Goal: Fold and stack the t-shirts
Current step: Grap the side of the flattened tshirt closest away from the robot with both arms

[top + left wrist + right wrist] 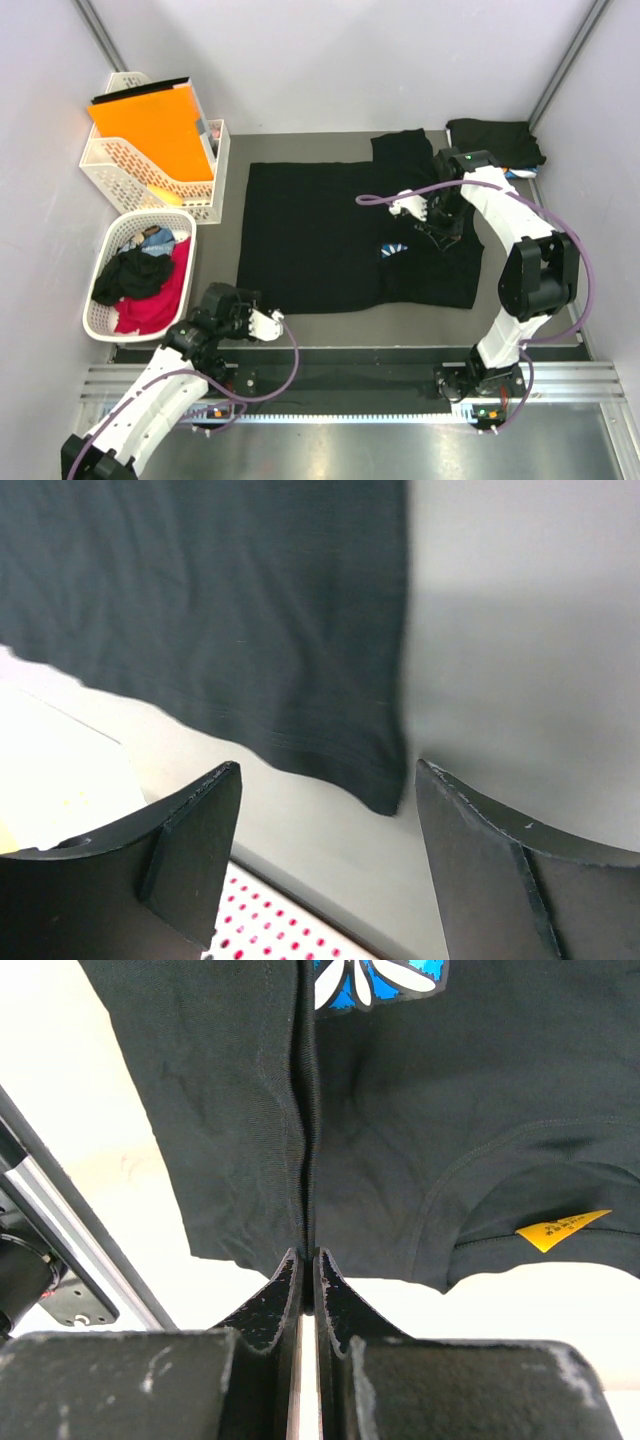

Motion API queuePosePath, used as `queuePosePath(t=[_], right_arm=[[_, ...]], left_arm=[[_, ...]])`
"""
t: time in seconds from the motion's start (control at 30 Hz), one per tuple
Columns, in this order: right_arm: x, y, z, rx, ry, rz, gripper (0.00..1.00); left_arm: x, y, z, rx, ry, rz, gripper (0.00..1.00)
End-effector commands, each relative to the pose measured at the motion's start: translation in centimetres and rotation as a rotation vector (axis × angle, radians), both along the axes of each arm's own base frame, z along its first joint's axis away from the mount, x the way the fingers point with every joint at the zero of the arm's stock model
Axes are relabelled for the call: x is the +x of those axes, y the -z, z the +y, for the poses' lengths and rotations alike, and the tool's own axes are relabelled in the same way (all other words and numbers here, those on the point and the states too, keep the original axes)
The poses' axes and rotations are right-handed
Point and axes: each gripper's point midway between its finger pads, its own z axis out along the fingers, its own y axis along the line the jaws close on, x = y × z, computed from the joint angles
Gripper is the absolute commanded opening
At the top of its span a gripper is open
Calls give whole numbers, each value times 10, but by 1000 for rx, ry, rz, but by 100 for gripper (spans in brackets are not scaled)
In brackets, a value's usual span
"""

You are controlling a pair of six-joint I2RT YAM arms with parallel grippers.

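Note:
A black t-shirt (320,230) lies spread flat on the table, its white-and-blue flower print (392,248) partly folded over. My right gripper (438,232) is shut on a pinched ridge of this shirt (230,1110) near its right sleeve; the flower print (375,980) and a yellow tag (560,1228) show beyond the fingers. My left gripper (272,322) hangs open at the shirt's near left corner (385,798), with the cloth between its fingers (200,830). A folded black t-shirt (490,140) rests at the back right.
A white lattice basket (100,318) at the left holds several crumpled shirts, black (135,275) and red (160,300) among them. Behind it another lattice basket (120,165) carries an orange folder (155,130). Grey walls close in both sides.

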Motion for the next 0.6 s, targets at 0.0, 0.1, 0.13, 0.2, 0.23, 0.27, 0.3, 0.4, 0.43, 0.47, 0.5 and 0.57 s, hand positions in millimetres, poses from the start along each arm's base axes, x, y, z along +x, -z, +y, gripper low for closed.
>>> queuePosePath(t=[0.0,0.1,0.13,0.2,0.23,0.27,0.3,0.4,0.43,0.47,0.5,0.57], right_arm=[[-4,-8,6,15,-5,18,0],[-2,-9,7,17,-2,14,0],[-1,-8,7,17,-2,16,0],[0,-9,7,16,-5,8,0],[1,-9,7,12,-10,5,0],[1,-9,6,10,-10,4,0],[1,-8,5,6,-11,3,0],[2,-7,3,-4,-18,-8,0],[3,-8,1,-13,-20,-18,0],[4,-8,1,-15,-21,-27,0],[5,-8,-2,-21,-19,-36,0],[8,-10,-7,-41,-14,-77,0]], left_arm=[[-18,43,10,64,0,113,76],[-18,48,8,64,3,135,73],[-15,47,6,59,6,129,70],[-15,46,6,67,7,149,32],[-15,46,7,74,2,156,7],[-13,44,7,76,-8,157,0],[-12,41,7,80,-16,164,0],[-8,32,3,61,-20,168,0],[-8,29,2,55,-22,166,0],[-6,24,0,43,-23,156,0],[-2,14,-2,31,-23,135,0],[6,-1,-5,18,-20,92,0]])
